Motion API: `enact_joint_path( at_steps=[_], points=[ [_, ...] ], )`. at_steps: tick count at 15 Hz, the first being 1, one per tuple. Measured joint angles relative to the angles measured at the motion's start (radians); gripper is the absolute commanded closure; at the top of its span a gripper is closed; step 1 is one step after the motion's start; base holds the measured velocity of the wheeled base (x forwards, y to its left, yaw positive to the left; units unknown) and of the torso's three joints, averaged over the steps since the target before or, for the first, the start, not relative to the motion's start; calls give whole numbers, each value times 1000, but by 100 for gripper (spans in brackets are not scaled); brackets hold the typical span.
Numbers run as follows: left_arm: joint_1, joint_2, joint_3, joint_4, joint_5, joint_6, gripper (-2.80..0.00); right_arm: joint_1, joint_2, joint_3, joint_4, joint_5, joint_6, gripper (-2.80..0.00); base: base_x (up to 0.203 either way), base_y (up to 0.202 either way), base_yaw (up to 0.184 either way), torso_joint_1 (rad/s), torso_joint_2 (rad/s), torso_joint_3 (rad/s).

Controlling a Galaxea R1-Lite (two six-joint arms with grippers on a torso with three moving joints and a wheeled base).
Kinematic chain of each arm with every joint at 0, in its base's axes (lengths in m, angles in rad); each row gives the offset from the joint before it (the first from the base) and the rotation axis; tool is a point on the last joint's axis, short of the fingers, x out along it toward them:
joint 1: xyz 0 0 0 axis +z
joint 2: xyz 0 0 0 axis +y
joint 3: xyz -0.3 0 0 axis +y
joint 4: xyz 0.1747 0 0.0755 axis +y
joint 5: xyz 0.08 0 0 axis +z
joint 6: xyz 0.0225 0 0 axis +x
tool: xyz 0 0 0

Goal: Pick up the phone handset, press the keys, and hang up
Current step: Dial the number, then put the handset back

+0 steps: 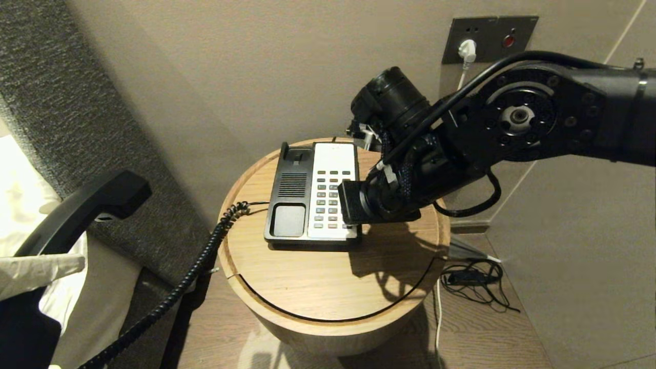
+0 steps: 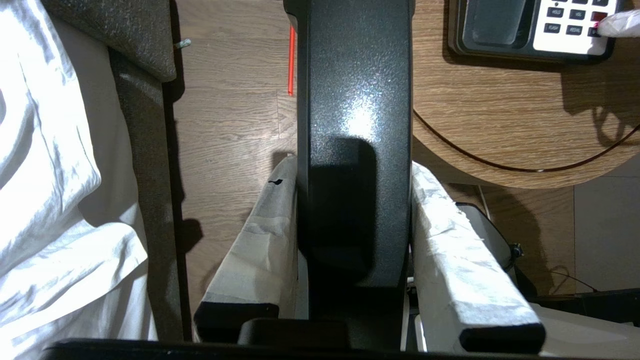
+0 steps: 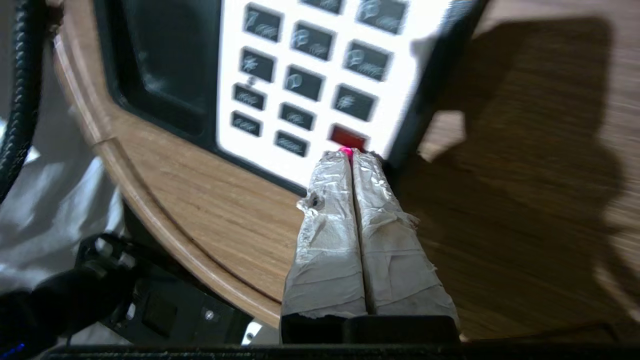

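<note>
Black and off its cradle, the handset (image 1: 84, 210) is gripped by the left tool (image 2: 352, 240) out to the left of the round wooden table (image 1: 328, 277), its coiled cord (image 1: 174, 292) running back to the phone base (image 1: 311, 197) on the tabletop. The right tool (image 3: 352, 156), its taped fingers (image 3: 330, 225) pressed together and holding nothing, touches its tip to the bottom keypad row by the red key (image 3: 347, 136).
</note>
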Motion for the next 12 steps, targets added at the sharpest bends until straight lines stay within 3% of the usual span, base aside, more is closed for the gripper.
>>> enact_joint_path(
  at_steps=[7, 12],
  points=[
    [0, 4, -1, -23, 3, -1, 0, 11, -62, 5, 19, 0, 7, 0, 0, 0, 0, 0, 0, 0],
    [-16, 45, 55, -270, 2, 11, 0, -58, -263, 59, 109, -26, 56, 0, 0, 0, 0, 0, 0, 0]
  ],
)
